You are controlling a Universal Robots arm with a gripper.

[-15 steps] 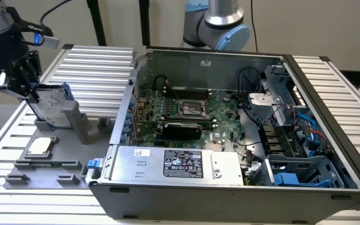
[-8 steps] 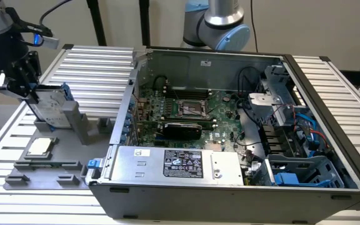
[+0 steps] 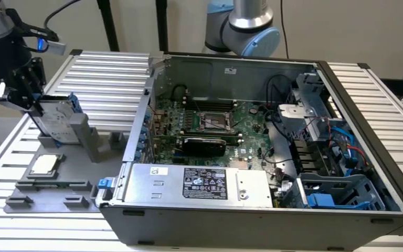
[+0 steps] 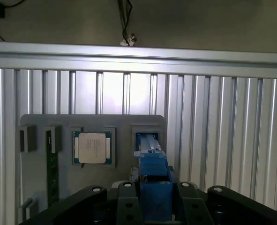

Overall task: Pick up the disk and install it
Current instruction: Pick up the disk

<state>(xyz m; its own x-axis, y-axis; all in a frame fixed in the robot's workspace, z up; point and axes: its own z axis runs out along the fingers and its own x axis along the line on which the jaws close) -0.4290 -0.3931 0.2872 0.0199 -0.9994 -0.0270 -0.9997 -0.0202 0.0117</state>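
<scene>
Early days: fingers (image 4: 128,206) clamped on the disk (image 3: 56,119), upright at the grey holder (image 3: 89,139); nowhere near the computer case (image 3: 257,220) yet.

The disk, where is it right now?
On the exterior view's left, the disk stands upright at the grey holder, under the gripper, beside the open computer case.

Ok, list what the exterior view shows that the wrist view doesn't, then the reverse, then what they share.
Exterior view adds: the open computer case with its motherboard and power-supply box. Wrist view adds: a dangling wire beyond the slatted table. Both: the gripper clamped on the upright disk, plus the processor chip sitting in the grey tray.
</scene>
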